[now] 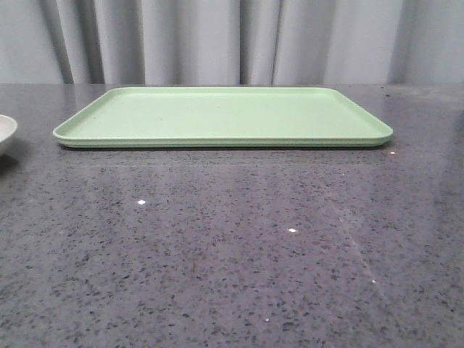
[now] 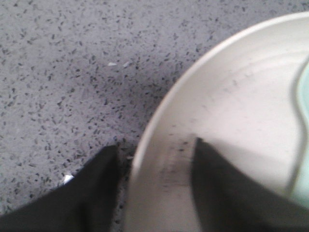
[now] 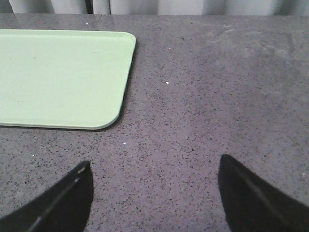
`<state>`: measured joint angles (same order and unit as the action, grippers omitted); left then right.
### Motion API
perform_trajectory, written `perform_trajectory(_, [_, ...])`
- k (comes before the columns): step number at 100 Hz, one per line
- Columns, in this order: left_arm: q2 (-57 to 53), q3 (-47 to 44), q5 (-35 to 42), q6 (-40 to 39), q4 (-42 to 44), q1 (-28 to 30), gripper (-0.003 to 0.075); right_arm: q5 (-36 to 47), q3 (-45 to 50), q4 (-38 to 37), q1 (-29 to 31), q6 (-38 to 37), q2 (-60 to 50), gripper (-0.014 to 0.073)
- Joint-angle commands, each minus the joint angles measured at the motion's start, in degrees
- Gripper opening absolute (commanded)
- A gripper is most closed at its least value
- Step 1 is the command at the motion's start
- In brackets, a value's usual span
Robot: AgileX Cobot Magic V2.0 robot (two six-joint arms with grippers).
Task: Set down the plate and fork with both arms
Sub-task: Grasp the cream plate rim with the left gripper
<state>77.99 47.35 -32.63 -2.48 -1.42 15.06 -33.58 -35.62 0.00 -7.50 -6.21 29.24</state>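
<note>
**One plate at the left hand, one tray, no fork in sight**

One plate, cream-white, sits on the speckled grey desk. The left hand straddles its rim: one black finger lies outside the rim over the desk, the other finger inside on the plate's inner slope. Whether the fingers press the rim or only bracket it cannot be told. A pale green shape shows at the plate's far inner side, too blurred to name. In the front view only a sliver of the plate shows at the left edge of the desk, apart from the tray.

One light-green rectangular tray lies flat toward the back of the desk, its rounded corner ahead of the right hand and off to its left.

The right hand hangs wide open, two pointed fingers well apart, nothing between them. Bare desk lies directly ahead of it and to its right, up to the grey curtain.
</note>
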Motion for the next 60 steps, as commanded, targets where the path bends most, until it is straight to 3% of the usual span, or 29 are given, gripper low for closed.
perform_trajectory(1, [-0.9, 1.4, 0.6, -0.4, 0.4, 0.2, 0.0073, 4.5, -2.1, -0.3, 0.4, 0.2, 0.6, 0.0543])
perform_trajectory(7, [-0.9, 1.4, 0.6, -0.4, 0.4, 0.2, -0.0022, 4.5, -2.1, -0.3, 0.4, 0.2, 0.6, 0.0543])
perform_trajectory(38, [-1.3, 1.4, -0.8, -0.4, -0.3, 0.2, -0.0017, 4.5, -2.1, -0.3, 0.4, 0.2, 0.6, 0.0543])
perform_trajectory(60, [-5.2, 3.0, -3.0, 0.0, -7.2, 3.7, -0.0008, 4.5, -2.1, -0.3, 0.4, 0.2, 0.6, 0.0543])
